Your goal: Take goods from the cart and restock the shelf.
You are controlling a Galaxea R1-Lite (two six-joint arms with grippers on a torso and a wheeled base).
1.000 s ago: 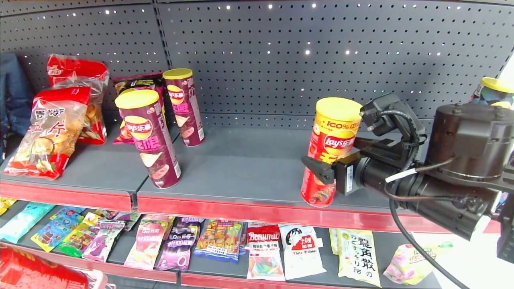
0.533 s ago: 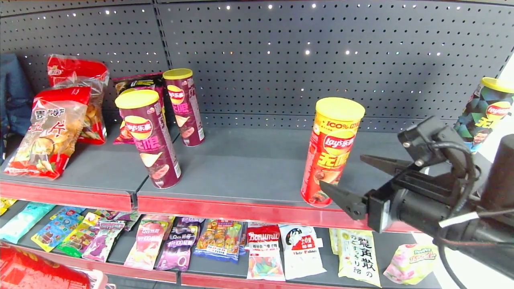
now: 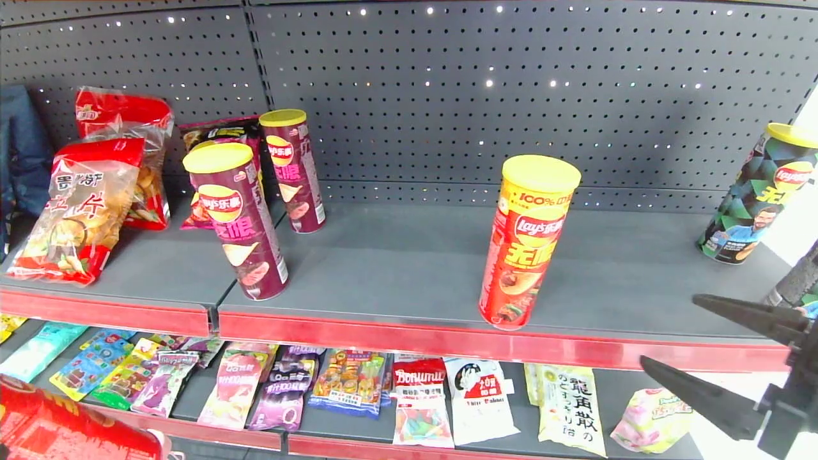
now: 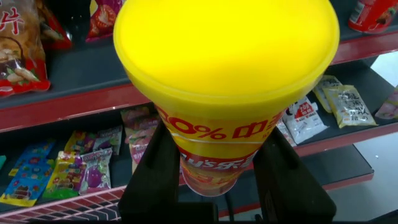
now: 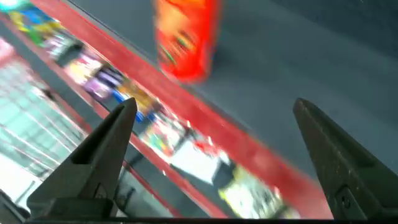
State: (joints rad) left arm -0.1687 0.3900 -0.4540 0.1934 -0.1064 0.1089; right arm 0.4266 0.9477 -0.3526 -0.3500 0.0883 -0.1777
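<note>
Nearest, the left gripper (image 4: 221, 171) has its jaws pinching an upright, yellow-lidded red chip can (image 4: 227, 68), out in front of the shelves. The right gripper (image 3: 670, 329) hangs just off the red front edge of the upper shelf (image 3: 396, 268), jaws spread wide with nothing between them. On that shelf a second red can (image 3: 527, 243) stands near the front. Two purple cans (image 3: 236, 220) stand well to its left, and a dark green can (image 3: 744, 195) stands farther back at the right end.

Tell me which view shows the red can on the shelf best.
The head view: the red can stands whole and upright near the front edge of the shelf. The right wrist view shows it blurred, its top cut off. The left wrist view, perhaps its base.
</note>
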